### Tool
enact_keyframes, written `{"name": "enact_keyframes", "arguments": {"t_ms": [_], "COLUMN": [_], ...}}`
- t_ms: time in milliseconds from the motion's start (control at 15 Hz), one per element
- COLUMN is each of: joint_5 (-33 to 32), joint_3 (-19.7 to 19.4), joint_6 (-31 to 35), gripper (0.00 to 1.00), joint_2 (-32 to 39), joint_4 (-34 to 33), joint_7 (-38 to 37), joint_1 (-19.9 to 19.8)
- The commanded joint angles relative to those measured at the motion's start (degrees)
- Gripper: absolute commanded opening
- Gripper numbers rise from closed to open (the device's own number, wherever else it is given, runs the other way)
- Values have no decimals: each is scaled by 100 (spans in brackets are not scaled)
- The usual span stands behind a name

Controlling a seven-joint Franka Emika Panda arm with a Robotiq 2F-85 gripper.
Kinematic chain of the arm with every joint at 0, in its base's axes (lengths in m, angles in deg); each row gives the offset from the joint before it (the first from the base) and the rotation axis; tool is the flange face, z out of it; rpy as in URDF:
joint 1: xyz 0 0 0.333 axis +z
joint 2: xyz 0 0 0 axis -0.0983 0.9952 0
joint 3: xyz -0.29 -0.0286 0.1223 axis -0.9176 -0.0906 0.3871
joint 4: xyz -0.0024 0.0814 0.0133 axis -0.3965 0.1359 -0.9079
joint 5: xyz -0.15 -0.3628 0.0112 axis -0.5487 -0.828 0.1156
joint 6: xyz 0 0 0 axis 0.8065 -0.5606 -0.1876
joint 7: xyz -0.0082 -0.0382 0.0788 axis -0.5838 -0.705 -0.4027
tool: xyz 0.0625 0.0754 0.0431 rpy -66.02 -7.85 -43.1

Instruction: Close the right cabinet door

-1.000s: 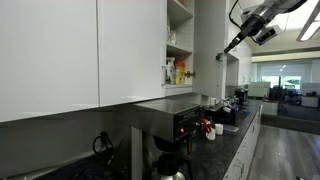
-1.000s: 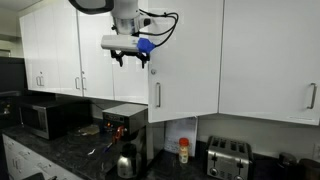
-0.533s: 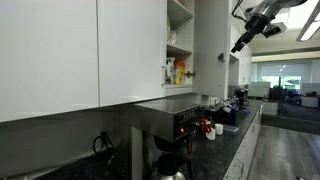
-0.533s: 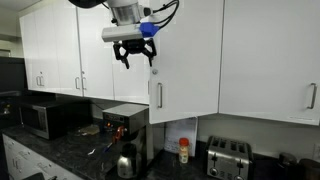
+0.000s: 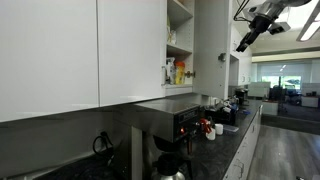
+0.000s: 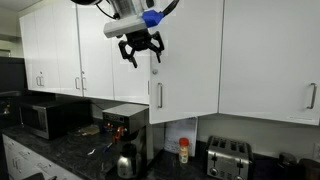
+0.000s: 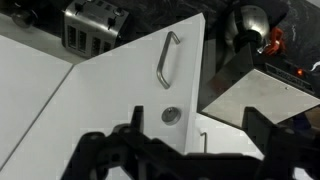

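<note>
The right cabinet door [image 6: 186,60] is a glossy white panel with a slim silver bar handle [image 6: 158,95] near its left edge. Seen from the side, the door [image 5: 210,50] stands swung out from the shelves [image 5: 180,48]. In both exterior views my gripper [image 6: 140,55] [image 5: 244,43] hangs in the air in front of the door, up near its handle edge and apart from it. In the wrist view the gripper [image 7: 195,135] is open with nothing held. The door [image 7: 110,90], its handle [image 7: 168,60] and a round lock [image 7: 171,115] lie beyond the fingers.
Bottles [image 5: 178,72] stand on the open shelf. On the dark counter below are a coffee machine [image 6: 124,122], a kettle [image 6: 127,160], a toaster [image 6: 228,157] and a microwave [image 6: 45,118]. More white doors [image 6: 60,50] run along the wall.
My gripper has risen a little and shifted sideways along the cabinet front, turning its fingers. The door has swung slightly further open.
</note>
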Motion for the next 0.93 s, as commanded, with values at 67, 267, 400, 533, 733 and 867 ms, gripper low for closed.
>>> {"name": "enact_keyframes", "arguments": {"t_ms": [67, 267, 400, 533, 733, 867], "joint_5": [560, 1055, 1291, 1459, 1663, 1764], "joint_3": [-405, -589, -663, -705, -710, -661], "joint_6": [125, 135, 136, 109, 99, 103], "gripper": [100, 100, 100, 100, 100, 100], "joint_2": [122, 152, 182, 218, 229, 225], "joint_4": [-38, -33, -20, -33, -15, 10], "joint_7": [178, 355, 490, 599, 692, 701], "joint_1": [520, 748, 826, 873, 923, 931]}}
